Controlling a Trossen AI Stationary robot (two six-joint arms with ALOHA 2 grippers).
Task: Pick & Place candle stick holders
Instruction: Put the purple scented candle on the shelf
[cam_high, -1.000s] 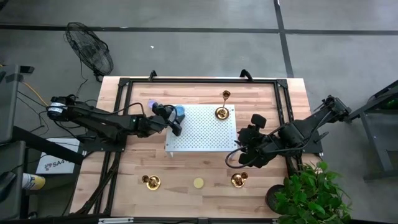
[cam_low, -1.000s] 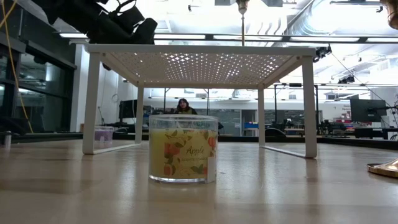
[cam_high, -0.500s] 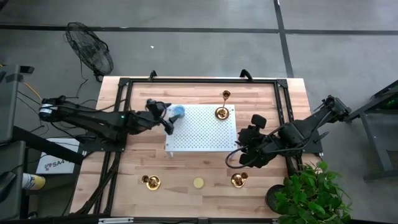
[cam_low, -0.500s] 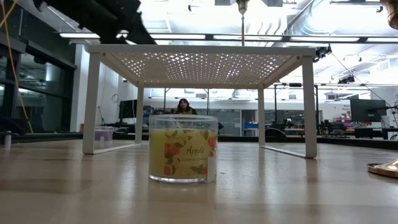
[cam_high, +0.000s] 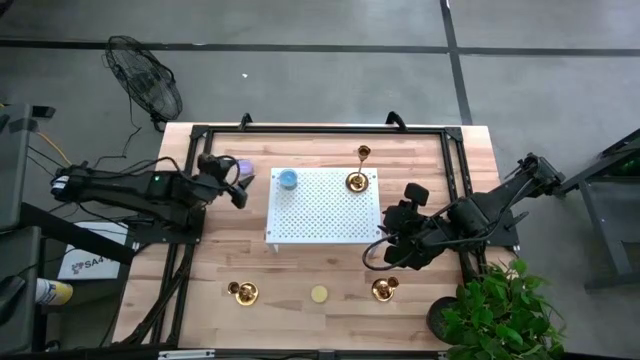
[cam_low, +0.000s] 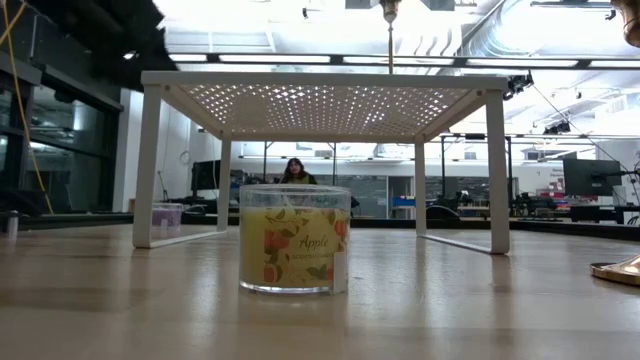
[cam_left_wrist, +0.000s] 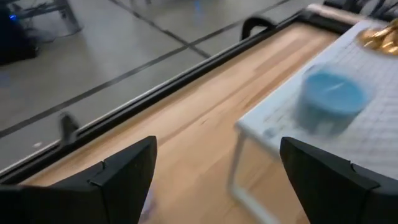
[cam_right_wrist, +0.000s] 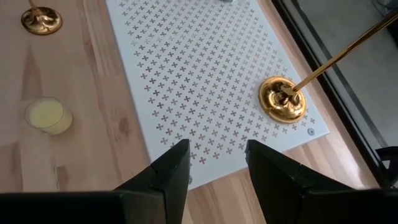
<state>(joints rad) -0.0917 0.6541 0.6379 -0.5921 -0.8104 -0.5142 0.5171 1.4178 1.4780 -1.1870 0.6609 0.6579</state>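
The left gripper (cam_high: 238, 187) has pulled back off the white perforated rack (cam_high: 325, 215) and now hovers over the bare table (cam_high: 300, 275) just left of it, beside a purple candle disc (cam_high: 245, 169), its fingers (cam_left_wrist: 121, 180) spread wide and holding nothing. A second ago it was over the rack's far left corner with the blue candle (cam_high: 287, 179); that candle now stands alone on the rack, so it looks as if it has just been let go. One tall candle stick holder (cam_high: 357, 180) stands on the rack's far right corner, with its long stem rising from a round base. Two more holders remain on the table near its front edge, one left (cam_high: 243, 292) and one right (cam_high: 383, 289), with a yellow candle (cam_high: 319, 294) between them. The right gripper (cam_high: 392, 250) hangs just right of the rack, farther back than the near right holder, its fingers (cam_right_wrist: 168, 171) parted with nothing between them. Judging from this, those two holders are not yet placed.
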